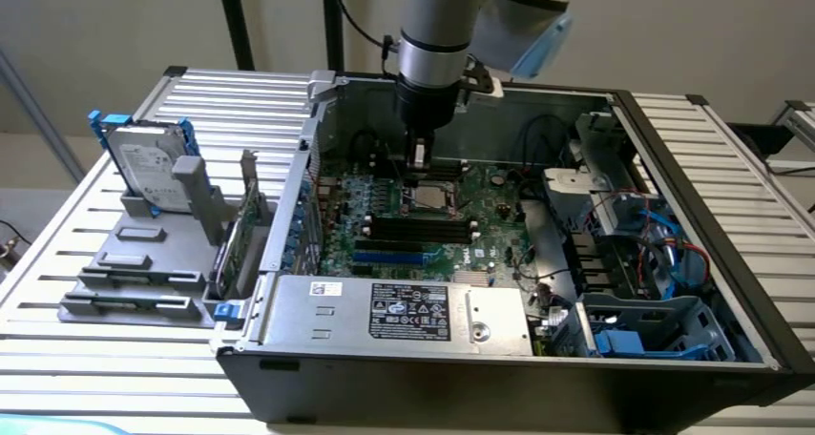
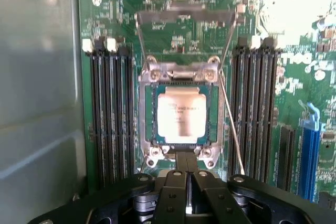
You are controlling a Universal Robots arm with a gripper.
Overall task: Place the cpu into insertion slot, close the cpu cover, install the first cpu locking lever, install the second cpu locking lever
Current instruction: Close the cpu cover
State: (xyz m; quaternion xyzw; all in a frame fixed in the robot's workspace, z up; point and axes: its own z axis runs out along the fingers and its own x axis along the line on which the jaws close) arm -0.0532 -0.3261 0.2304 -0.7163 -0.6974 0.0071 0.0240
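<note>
Flanking the insertion slot (image 2: 148,129): memory slots (image 2: 110,114) both sides | cpu (image 2: 179,115) seated inside | tool (image 2: 187,160) pressed together at its rim

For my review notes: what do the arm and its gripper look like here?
The arm is a silver-grey cylinder with a black band and a pale blue joint cap; a thin black cable runs beside it. The gripper is matte black and angular, with small silver screw heads.
</note>
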